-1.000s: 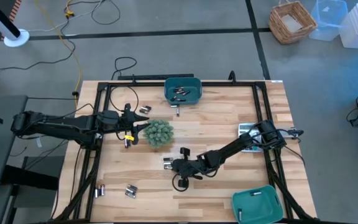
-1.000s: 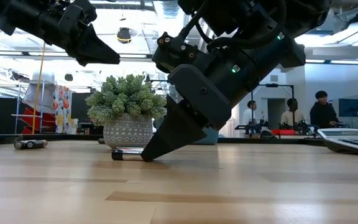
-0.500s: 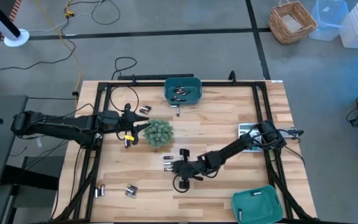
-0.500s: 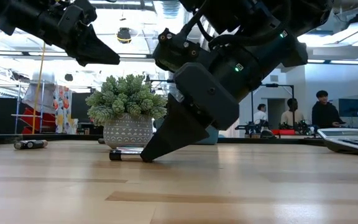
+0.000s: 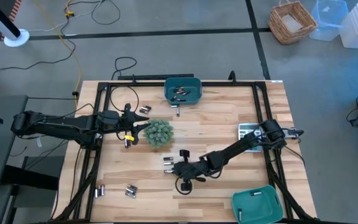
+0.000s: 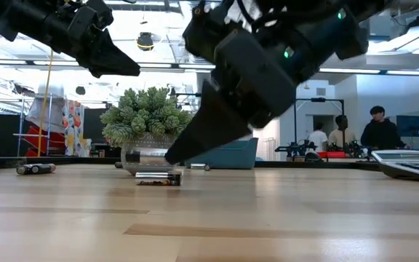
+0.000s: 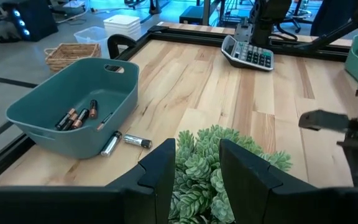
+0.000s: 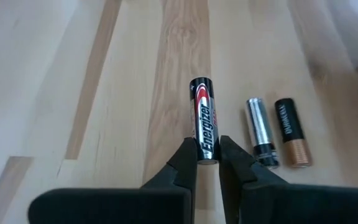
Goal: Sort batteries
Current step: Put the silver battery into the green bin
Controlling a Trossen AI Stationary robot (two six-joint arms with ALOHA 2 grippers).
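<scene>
The right gripper (image 6: 174, 154) has lifted off the counter (image 6: 268, 218) with one battery (image 8: 203, 121) pinched between its fingers (image 8: 185, 163), leaving two batteries (image 6: 158, 177) below.

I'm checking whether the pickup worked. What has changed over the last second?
The right gripper, shut on a silver-and-black battery, has risen off the table; in the low view its tip was down on the wood before. Two batteries remain lying beside it. The left gripper has stayed put, raised beside the potted plant.
</scene>
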